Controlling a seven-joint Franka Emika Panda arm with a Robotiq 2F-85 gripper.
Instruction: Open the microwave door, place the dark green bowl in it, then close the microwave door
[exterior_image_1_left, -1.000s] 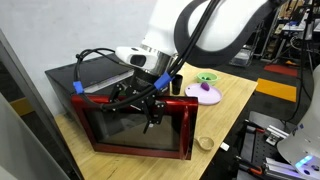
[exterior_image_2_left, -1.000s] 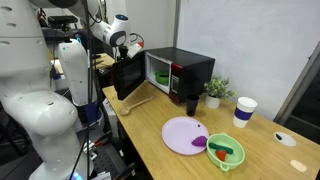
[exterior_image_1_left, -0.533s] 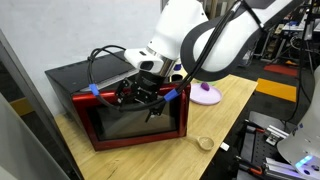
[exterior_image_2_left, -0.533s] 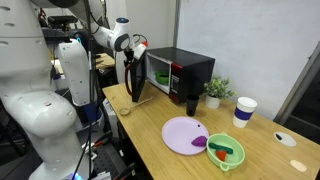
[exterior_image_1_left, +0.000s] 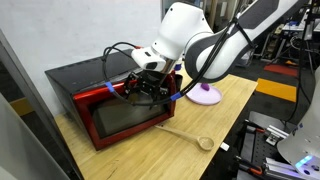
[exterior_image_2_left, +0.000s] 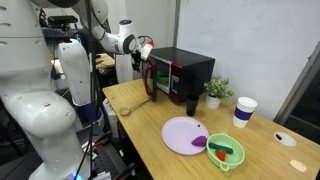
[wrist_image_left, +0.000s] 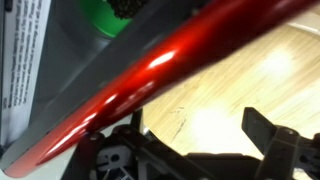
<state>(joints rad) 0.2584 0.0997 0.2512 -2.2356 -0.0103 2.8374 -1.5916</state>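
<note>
Wooden surface (exterior_image_1_left: 190, 150), lab clutter behind; microwave door (exterior_image_1_left: 125, 118) ajar at frame centre; end effector (exterior_image_1_left: 152, 90) spread, empty, at its top edge, presumably to swing it.

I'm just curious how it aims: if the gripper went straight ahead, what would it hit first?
Probably the table top: in the wrist view it shows between the open fingers, with the door's red edge close beside the gripper. Whether they touch is unclear.

glossy white arm (exterior_image_1_left: 190, 35), looping black cables (exterior_image_1_left: 112, 52), black gripper (exterior_image_1_left: 149, 89), seemingly blue-marked.
</note>
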